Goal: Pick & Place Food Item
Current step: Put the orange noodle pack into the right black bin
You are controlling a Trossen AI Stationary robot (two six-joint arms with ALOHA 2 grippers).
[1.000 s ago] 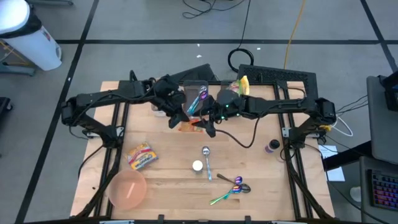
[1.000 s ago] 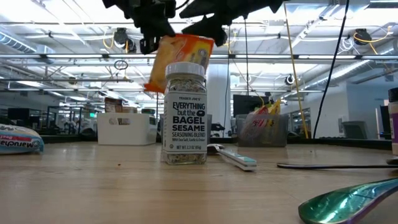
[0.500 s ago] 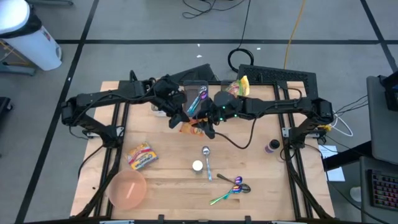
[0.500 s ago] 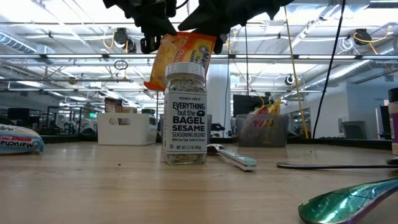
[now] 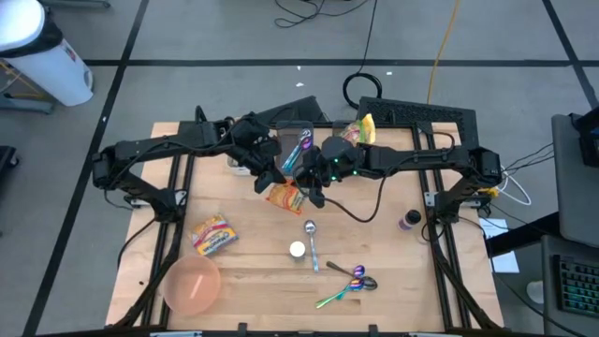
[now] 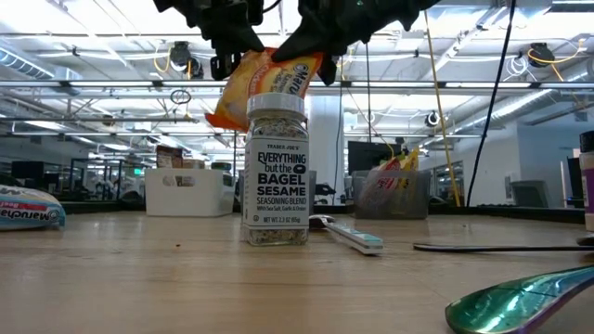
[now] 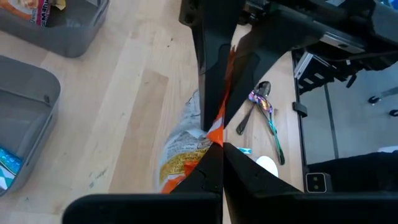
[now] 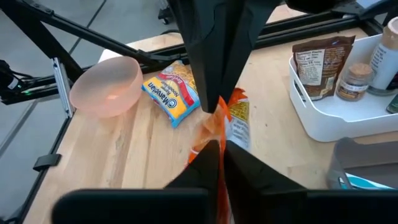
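An orange food packet hangs in the air above the middle of the wooden table. My left gripper is shut on its left end and my right gripper on its right end, so both arms meet over it. In the low view the packet slants behind the sesame seasoning jar, with the two grippers above it. My left gripper pinches the packet's orange edge between its two fingertips, slanting down from the table's left. The packet is lifted clear of the table and hangs below the fingers. My right gripper pinches the packet's opposite orange edge between its two fingers, slanting down from the table's right. The packet spans from it to the other gripper, clear of the table.
On the table lie a yellow noodle packet, a pink bowl, a spoon, the seasoning jar and iridescent cutlery. Bins with goods stand at the far edge, a small purple-capped jar at the right.
My right gripper has shut on the packet's right end, which my left gripper was holding alone. The packet still hangs at a slant, its lower end toward the table's left.
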